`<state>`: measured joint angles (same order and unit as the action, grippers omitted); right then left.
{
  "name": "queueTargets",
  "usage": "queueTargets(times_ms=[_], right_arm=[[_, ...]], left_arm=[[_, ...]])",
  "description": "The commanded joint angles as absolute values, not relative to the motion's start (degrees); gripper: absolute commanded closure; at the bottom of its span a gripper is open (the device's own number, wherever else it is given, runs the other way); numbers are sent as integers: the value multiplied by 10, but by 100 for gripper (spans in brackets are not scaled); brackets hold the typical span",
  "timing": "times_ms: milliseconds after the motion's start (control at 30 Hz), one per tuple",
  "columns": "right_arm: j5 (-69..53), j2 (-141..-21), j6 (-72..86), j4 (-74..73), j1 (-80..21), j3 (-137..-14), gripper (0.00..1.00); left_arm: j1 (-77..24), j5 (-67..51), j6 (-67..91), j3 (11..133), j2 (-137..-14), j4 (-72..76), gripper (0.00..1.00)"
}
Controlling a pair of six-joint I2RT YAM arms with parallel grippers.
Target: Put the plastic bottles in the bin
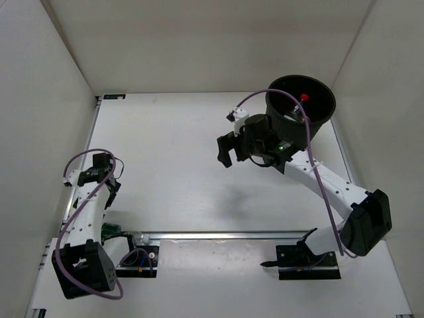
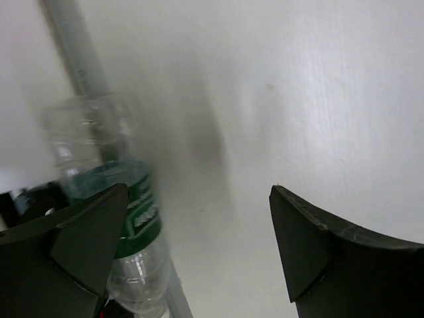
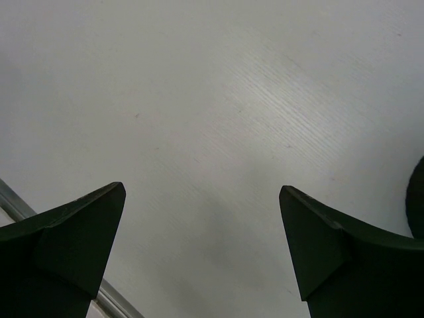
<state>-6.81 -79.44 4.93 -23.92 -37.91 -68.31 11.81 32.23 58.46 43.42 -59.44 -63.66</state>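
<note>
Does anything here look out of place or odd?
A clear bottle with a green label sits by the metal rail beside the open left gripper, far from the bin. Nothing looks spilled or broken.

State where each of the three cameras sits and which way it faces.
Top external: high behind the arms, looking down on the white table and the round black plastic bin; both arms show.
Left wrist: on the left arm, looking along the table at a blurred clear plastic bottle with a green label; the open left fingers show.
Right wrist: on the right arm, looking down at the table; the open right fingers show.
Shared: top and right wrist both catch the bin, the latter only its dark edge.
</note>
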Motion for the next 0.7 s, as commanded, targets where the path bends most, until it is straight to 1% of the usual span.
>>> queueTargets(times_ms=[0,33,67,100,167,200,267,300,333,367,433,467,533,600,633,667], right_arm=[[-72,-754,54,-231,-355,-684,1],[-76,-739,52,-244,-348,-690,1],[-85,-728,52,-249,-347,-692,0],[-84,-723,59,-261,-340,-693,1],[-74,-692,59,-295,-338,-699,1],[-49,-682,68,-307,-339,-698,1],[-26,-675,70,-374,-333,-707,1],[-23,-674,70,-390,-328,-712,1],[-42,-678,69,-426,-326,-716,1],[-25,-679,70,-452,-331,-719,1],[25,-680,92,-478,-356,-702,0],[52,-675,99,-482,-375,-680,1],[72,-652,112,-457,-400,-646,1],[48,-630,130,-437,-396,-628,1],[25,-631,138,-434,-382,-625,1],[25,-620,142,-424,-368,-615,0]], left_arm=[[56,333,542,425,-525,-517,2],[41,325,507,424,-485,-481,3],[42,310,445,421,-436,-461,1],[31,301,424,422,-416,-441,1],[7,252,347,430,-344,-420,2],[8,215,290,437,-315,-411,1],[-59,207,219,432,-284,-406,2],[-73,198,205,431,-263,-411,1],[-107,201,200,426,-254,-408,1],[-139,196,207,419,-237,-410,1],[-186,179,214,410,-243,-412,2],[-211,171,212,408,-261,-416,1],[-242,167,201,405,-293,-400,1],[-248,174,200,393,-299,-379,2],[-233,168,198,385,-294,-365,1],[-217,166,197,377,-273,-355,2]])
